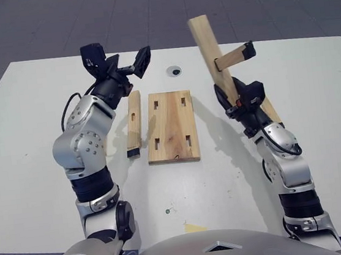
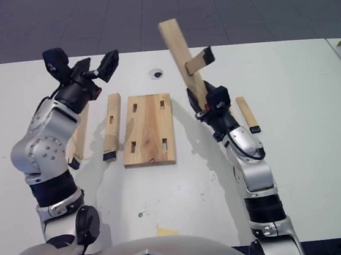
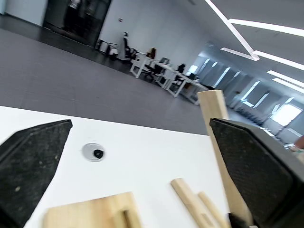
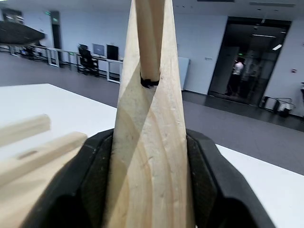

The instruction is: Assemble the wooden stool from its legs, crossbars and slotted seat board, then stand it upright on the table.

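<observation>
White tabletop (image 1: 314, 86), smooth and matte, with a round cable grommet (image 1: 175, 71) set in near the far edge. A little yellowish scrap (image 1: 194, 227) lies close to the near edge, with a tiny dark speck (image 1: 167, 211) just beyond it. Nothing sits on top of the wooden parts.

The seat board (image 1: 171, 126) lies flat around the middle of the tabletop, short ends toward the near and far edges. It's pale planed wood with visible grain, rectangular, with four small rectangular slots, one near each corner. Just beside it on the left-edge side lies a loose leg (image 1: 134, 122), a square-section stick with a slot cut in it and a dark cap on its near end. Another stick (image 2: 82, 132) lies further toward the left edge, partly hidden by the left arm. On the right-edge side there's a short piece (image 2: 247, 114), also dark-capped.

The right claw (image 1: 238, 95) is clamped on a held leg (image 1: 211, 49), which is up off the tabletop and leaning toward the far-left corner. A crossbar (image 1: 233, 57) sticks out of that leg's side toward the right edge, with a dark end cap. In the right wrist view the black fingers (image 4: 95, 175) hug the wood on both sides.

The left claw (image 1: 117, 58) hangs above the far-left part of the tabletop, spread wide, holding nothing. Its pads (image 3: 28, 161) look rough and rubbery.
</observation>
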